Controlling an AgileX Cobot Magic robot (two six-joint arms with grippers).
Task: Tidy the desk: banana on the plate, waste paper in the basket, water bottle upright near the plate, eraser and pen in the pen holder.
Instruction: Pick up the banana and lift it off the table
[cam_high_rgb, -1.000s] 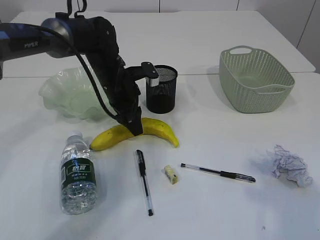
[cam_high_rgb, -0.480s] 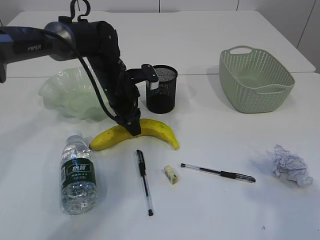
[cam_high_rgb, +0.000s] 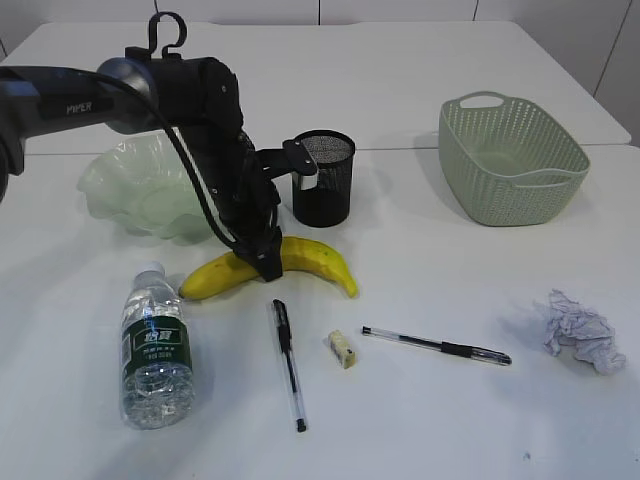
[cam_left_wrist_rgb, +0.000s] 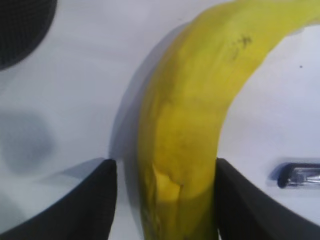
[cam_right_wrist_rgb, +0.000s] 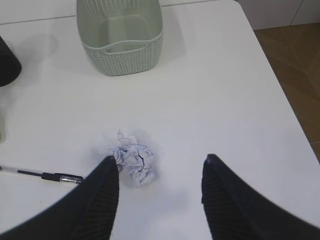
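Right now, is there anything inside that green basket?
The basket looks empty: the right wrist view shows its bare floor. The near wall hides a strip of the bottom. The crumpled paper lies on the desk, outside it.

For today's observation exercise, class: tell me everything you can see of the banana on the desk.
The banana is ripe yellow, curved, with small dark specks and a scuffed patch of peel. It lies flat on the white desk, in front of the black mesh pen holder, beside the plate, not on it. The left gripper straddles its middle, one finger on each side; firm contact is unclear.
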